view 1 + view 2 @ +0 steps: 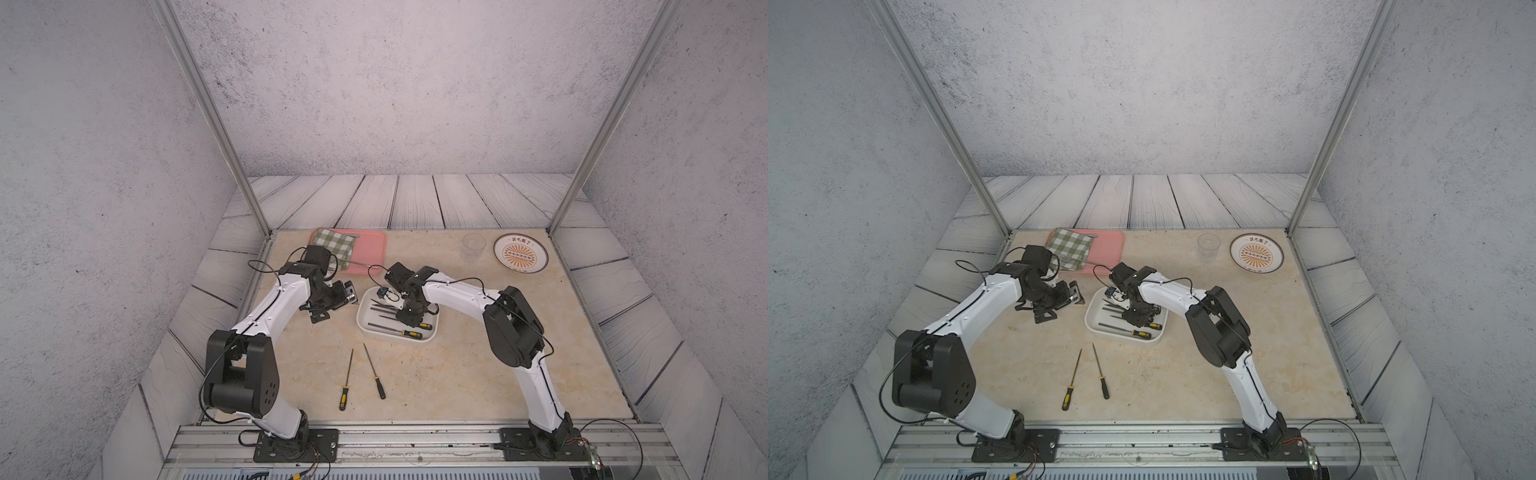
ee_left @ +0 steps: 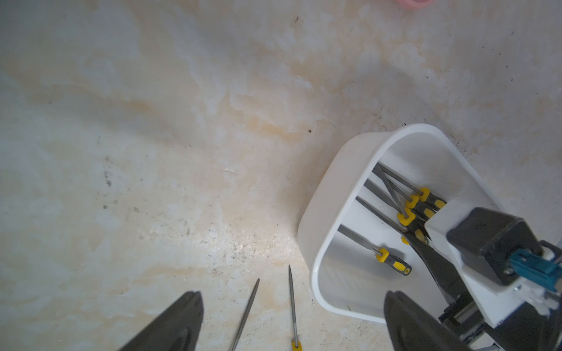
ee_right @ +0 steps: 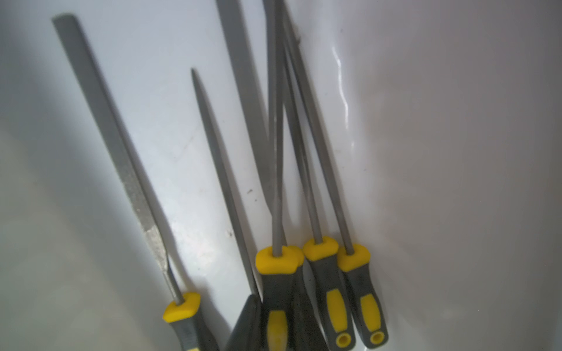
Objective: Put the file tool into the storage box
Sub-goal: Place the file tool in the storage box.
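Down inside the storage box, at the middle of the bench, the right tool is closed, and from the wrist view we judge it to be clamped on the handle of the gripped file, whose blade lies across the other files on the white floor. Two more wait on the bench nearer the robot: a yellow-handled file and a black-handled file, side by side with their tips close together. We expect these to handle as light, stiff steel rods. The rough, thin blade sits too low on the bench to pinch well, so the thicker rubbery handle looks like the place to take hold. The left tool hangs beside the box with its jaws spread wide and nothing between them. What stands in the way is mostly the right arm filling the box, along with the rim and the handles bunched at one end. Closing on one loose file could nudge its neighbour. The pink tray, checked cloth, clear cup and plate sit at the far edge.
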`<action>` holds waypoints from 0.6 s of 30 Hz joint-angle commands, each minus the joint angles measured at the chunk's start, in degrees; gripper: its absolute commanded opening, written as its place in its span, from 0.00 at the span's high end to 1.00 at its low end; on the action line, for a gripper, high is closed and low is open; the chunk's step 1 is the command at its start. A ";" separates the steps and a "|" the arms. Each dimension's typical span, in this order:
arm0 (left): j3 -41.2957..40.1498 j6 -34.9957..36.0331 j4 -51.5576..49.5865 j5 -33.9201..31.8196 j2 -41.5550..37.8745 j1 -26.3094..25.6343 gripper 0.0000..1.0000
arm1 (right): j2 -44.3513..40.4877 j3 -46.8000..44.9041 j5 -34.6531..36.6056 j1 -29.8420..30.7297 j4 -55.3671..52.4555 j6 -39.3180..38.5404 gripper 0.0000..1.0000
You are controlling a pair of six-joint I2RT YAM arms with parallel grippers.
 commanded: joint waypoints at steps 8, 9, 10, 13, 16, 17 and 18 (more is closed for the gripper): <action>0.91 0.06 -1.32 0.14 -1.40 0.15 0.02 | -3.34 -1.06 -0.92 -0.26 -0.54 -1.22 0.85; 0.82 0.09 -1.30 0.10 -1.56 0.14 0.02 | -3.98 -1.27 -1.99 -0.13 -0.90 -0.91 0.85; 0.65 0.07 -1.23 0.08 -1.62 0.11 0.02 | -4.54 -1.53 -2.84 -0.19 -1.22 -0.50 0.85; 0.16 0.04 -0.84 0.04 -1.77 0.13 0.02 | -6.40 -3.32 -4.73 0.03 -1.72 0.95 0.85; 0.01 -0.02 -0.78 0.21 -1.76 0.15 0.02 | -8.20 -5.46 -5.00 0.08 -1.50 2.69 0.85; -0.06 -0.02 -0.76 0.19 -1.84 0.14 0.02 | -8.85 -6.15 -5.36 0.11 -1.41 3.08 0.85; -0.06 -0.02 -0.72 0.20 -1.94 0.10 0.02 | -9.39 -6.77 -5.84 0.26 -1.37 3.46 0.85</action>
